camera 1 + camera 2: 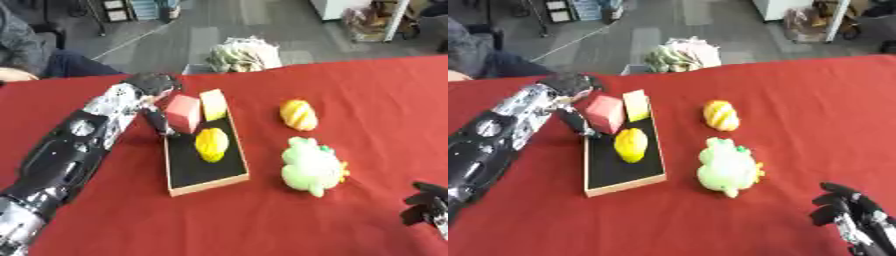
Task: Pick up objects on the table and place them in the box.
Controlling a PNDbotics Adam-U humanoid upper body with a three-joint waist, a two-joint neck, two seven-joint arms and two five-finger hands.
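A shallow wooden box [206, 183] with a black floor lies left of centre on the red table. Inside it are a yellow toy [211, 144], a pale yellow block [213, 104] at the far end, and a pink block [183, 113] tilted over the far left corner. My left hand [155, 95] is at that corner, fingers open beside the pink block. Right of the box lie an orange-yellow striped toy [297, 115] and a green plush toy [311, 166]. My right hand [848, 211] rests at the lower right corner, fingers curled, nothing in it.
A pale leafy bundle [243, 55] sits at the table's far edge [350, 61]. A person sits beyond the far left corner. Grey floor and shelving lie behind the table.
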